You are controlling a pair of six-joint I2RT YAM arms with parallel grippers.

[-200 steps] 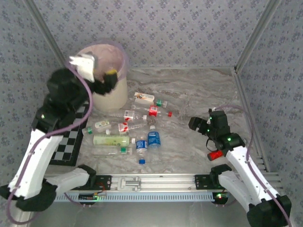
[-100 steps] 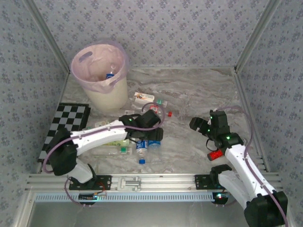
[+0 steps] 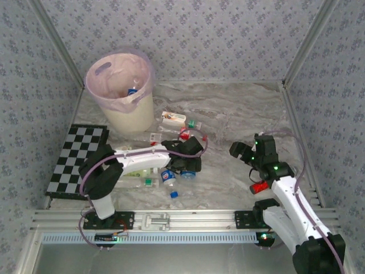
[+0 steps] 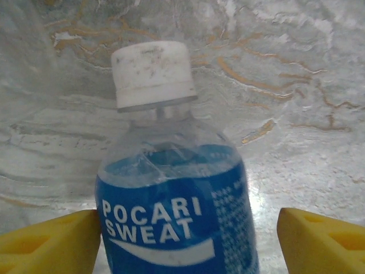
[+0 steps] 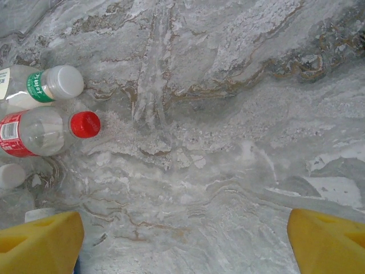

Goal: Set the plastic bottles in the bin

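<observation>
I had my left gripper [image 4: 188,240] spread, a finger on either side of the blue-labelled bottle [image 4: 171,188] but not gripping it; other bottles [image 5: 34,132] lay nearby, and the bin [image 3: 128,117], well apart, held at least one.

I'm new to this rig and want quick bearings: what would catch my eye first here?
First, the clear plastic Pocari Sweat bottle with blue label and white cap, framed between the open yellow fingers of the left gripper. Then the round cream-white plastic bin lined with a pink bag, at the far left of the marbled table, with small clear plastic bottles scattered beside it toward the middle.
</observation>
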